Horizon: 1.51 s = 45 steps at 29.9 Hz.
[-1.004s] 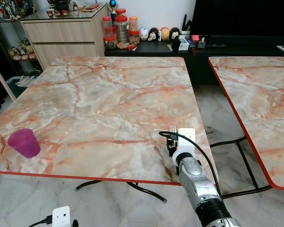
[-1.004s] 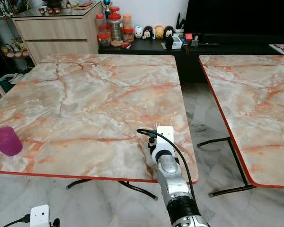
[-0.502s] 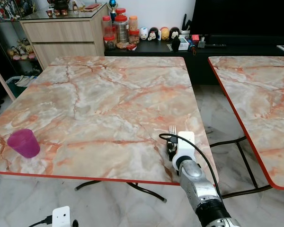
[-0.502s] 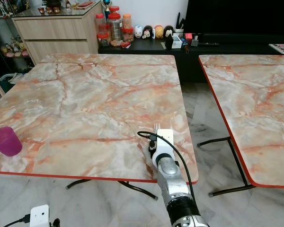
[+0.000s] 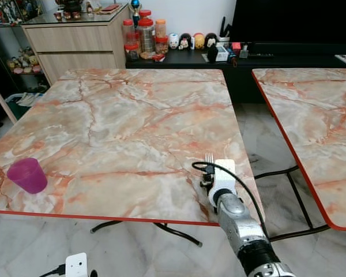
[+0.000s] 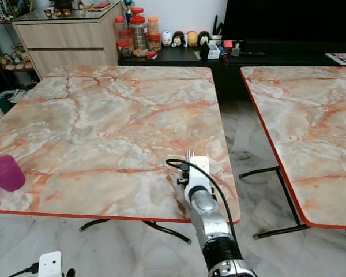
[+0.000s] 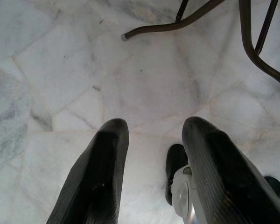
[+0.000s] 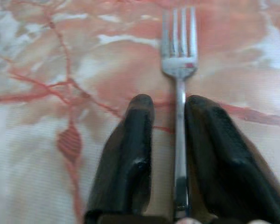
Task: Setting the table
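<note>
**Fork placement at bench edge**

Head views: right end effector (image 5: 210,173) sits low over the marbled bench (image 5: 132,115), near its front right corner; a translucent purple cup (image 5: 27,175) stands far left.

Right wrist view: 2 black ribbed fingers (image 8: 130,154) are narrowly parted; the slim, glossy 4-tined fork (image 8: 179,60) lies against 1 finger. Risk: smooth steel skids off the near edge.

Left wrist view: left end effector (image 7: 154,154) hangs open over pale floor tiles.

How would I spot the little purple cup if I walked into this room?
Find the big marble-patterned table with the red edge, in front of the wooden drawers. Go to its near left corner: the purple cup stands there upright, alone. It is the only brightly coloured thing on that top; the fork between the right gripper's fingers is over the opposite near corner.
</note>
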Tool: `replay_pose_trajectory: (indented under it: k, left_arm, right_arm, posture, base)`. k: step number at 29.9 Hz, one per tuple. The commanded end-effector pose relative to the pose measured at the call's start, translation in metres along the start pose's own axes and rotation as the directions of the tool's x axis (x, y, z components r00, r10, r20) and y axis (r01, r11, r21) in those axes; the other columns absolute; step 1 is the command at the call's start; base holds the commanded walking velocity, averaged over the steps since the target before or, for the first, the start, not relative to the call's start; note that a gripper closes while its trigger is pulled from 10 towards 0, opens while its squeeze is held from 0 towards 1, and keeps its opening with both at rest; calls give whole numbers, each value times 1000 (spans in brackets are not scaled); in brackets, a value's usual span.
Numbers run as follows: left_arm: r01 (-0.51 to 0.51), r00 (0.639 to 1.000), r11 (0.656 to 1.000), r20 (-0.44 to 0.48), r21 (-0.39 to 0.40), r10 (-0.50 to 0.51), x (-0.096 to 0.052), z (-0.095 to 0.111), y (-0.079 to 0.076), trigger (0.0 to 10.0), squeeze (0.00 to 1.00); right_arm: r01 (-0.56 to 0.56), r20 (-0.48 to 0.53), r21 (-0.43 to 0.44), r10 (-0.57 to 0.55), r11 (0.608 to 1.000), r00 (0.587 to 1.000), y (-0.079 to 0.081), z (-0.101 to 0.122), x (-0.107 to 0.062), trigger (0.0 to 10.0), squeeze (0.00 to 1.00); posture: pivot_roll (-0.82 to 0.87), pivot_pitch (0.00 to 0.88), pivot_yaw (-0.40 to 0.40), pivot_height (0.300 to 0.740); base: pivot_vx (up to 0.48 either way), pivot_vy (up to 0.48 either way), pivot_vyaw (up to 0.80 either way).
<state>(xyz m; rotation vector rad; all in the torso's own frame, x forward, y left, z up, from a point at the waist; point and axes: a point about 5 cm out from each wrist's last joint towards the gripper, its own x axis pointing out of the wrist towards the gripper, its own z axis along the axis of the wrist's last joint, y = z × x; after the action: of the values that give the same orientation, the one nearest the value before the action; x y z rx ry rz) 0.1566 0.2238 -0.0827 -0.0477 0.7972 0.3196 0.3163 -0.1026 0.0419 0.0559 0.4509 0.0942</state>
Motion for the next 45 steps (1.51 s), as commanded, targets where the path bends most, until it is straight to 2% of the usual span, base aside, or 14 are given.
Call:
replay_pose_trajectory:
  k: [1,15,23,28,29,30,31,37,41,45]
  left_arm:
    - [11,1000,1000,-24,-6,-11,-1,-5,-1,10000,0]
    - [28,999,1000,-32,-13,-28,-2,-7,-4,10000,0]
    - [30,999,999,-33,-16,-31,-2,-8,-5,10000,0]
    - [14,1000,1000,-27,-10,-14,-2,-6,-2,10000,0]
    - [13,1000,1000,-26,-9,-13,-2,-6,-2,10000,0]
    - [13,1000,1000,-26,-9,-13,-2,-6,-2,10000,0]
    - [13,1000,1000,-25,-6,-13,-2,-6,-2,10000,0]
    - [32,999,999,-24,29,-31,-1,-4,-5,10000,0]
    - [26,999,999,-28,32,-25,-1,-6,-6,10000,0]
    - [18,999,999,-31,36,-17,-2,-7,-3,10000,0]
  right_arm:
    - [-31,11,2,31,1000,999,6,5,1,0,0]
    - [-52,18,-2,52,999,998,7,6,0,0,0]
    - [-75,63,-37,77,997,995,12,15,0,0,0]
    - [-76,217,-96,95,992,972,16,44,-2,0,0]
    - [-72,250,-122,101,990,963,18,50,-3,2863,0]
    - [-68,270,-138,104,988,957,19,54,-4,2863,0]
    - [-73,318,-147,117,986,941,22,63,-6,10000,0]
    - [-67,473,-180,147,981,869,30,92,-15,10000,0]
    - [-75,499,-182,157,980,852,32,97,-17,10000,0]
    - [-68,498,-180,150,981,854,31,96,-17,10000,0]
  posture:
    - [11,5,6,732]
    - [10,4,2,732]
    - [9,1,2,732]
    - [7,0,5,732]
    - [6,0,5,732]
    - [6,0,5,732]
    - [4,0,5,732]
    - [4,0,4,732]
    - [3,0,3,732]
    - [3,0,5,732]
  base:
    - [0,0,0]
    - [0,0,0]
    - [0,0,0]
    - [0,0,0]
    - [0,0,0]
    - [0,0,0]
    - [0,0,0]
    - [0,-79,0]
    - [0,-472,0]
    - [0,-472,0]
